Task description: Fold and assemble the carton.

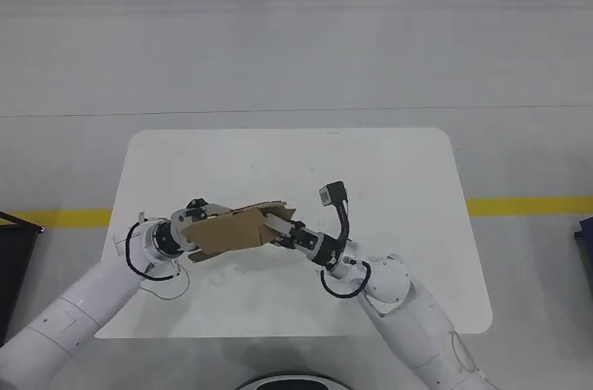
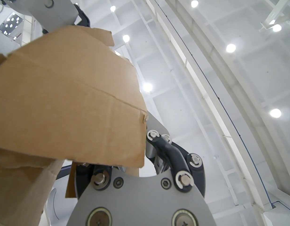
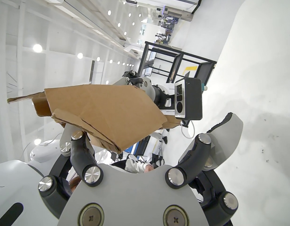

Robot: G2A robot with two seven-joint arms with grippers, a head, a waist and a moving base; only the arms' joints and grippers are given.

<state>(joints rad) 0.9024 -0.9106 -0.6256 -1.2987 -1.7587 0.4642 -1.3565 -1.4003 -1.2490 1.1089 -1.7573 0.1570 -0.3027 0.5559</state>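
My left gripper (image 1: 191, 232) is clamped on one end of the flattened carton (image 1: 233, 230) and holds it off the table (image 1: 394, 175). My right gripper (image 3: 148, 128) is spread wide at the opposite end. The carton's folded corner sits just beside one finger (image 3: 65, 136), though I cannot tell if they touch. The other finger (image 3: 229, 131) stands well apart from the cardboard.

White table (image 1: 404, 156) on grey floor (image 1: 277, 58); yellow line (image 1: 531, 206); round ceiling lights (image 2: 230, 47)
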